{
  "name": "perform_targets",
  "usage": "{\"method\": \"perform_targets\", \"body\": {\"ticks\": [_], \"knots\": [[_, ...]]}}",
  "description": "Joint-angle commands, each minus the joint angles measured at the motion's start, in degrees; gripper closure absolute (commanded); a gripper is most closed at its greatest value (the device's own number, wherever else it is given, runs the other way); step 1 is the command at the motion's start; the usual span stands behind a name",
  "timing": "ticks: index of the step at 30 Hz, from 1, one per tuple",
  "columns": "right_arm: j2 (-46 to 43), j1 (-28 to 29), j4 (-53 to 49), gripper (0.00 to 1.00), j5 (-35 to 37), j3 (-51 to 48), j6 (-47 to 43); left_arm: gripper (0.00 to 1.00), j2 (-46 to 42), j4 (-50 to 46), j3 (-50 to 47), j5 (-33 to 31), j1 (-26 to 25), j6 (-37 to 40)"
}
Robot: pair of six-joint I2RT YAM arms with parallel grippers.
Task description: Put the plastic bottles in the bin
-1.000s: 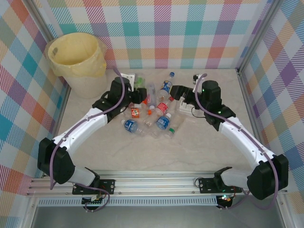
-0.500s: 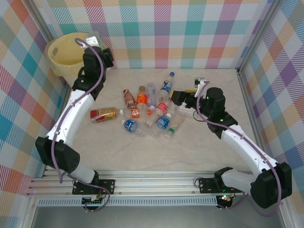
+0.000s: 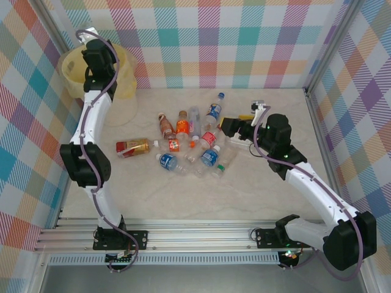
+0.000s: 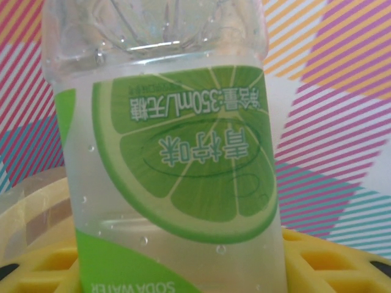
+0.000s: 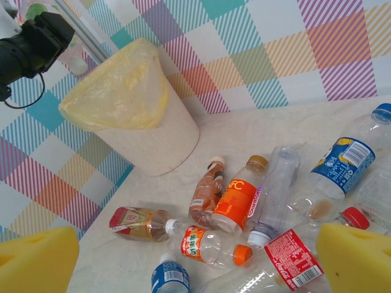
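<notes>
Bin (image 5: pixel 153 143): one | blue-label bottles (image 3: pixel 209 156): three | brown-label bottles (image 3: pixel 133 147): two | orange-label bottles (image 3: pixel 182 124): two | red-label bottle (image 3: pixel 209 137): just one | green-label bottle (image 4: pixel 183 159): one, right up close at the left wrist | unlabelled clear bottles (image 3: pixel 194 116): two at least, heap too tangled to call.

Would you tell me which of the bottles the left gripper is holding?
The lime-label bottle: it is clamped in the left gripper up by the bin, while the other bottles lie on the table.
</notes>
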Motion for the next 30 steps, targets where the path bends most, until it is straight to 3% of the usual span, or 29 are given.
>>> {"method": "perform_targets", "body": {"ticks": [1, 5, 15, 26, 30], "knots": [[-1.34, 0.13, 0.67, 0.00, 0.21, -0.36, -0.13, 0.54, 4.11, -8.68, 9.06, 4.53, 1.71, -2.66], [-1.30, 0.17, 0.07, 0.00, 1.17, -0.08, -0.61, 0.54, 8.06, -16.79, 14.65, 10.15, 2.21, -3.40], [1.83, 0.20, -0.65, 0.00, 0.30, 1.80, -0.93, 0.54, 13.49, -20.11, 18.94, 19.22, 3.40, -5.76], [4.11, 0.22, -1.73, 0.00, -1.05, 3.27, -0.76, 0.53, 10.36, -30.08, 18.95, 24.16, 3.51, -14.84], [5.08, 0.21, -1.98, 0.00, -1.80, 3.78, -0.58, 0.54, 9.60, -31.08, 16.98, 28.85, 3.45, -18.54]]}}
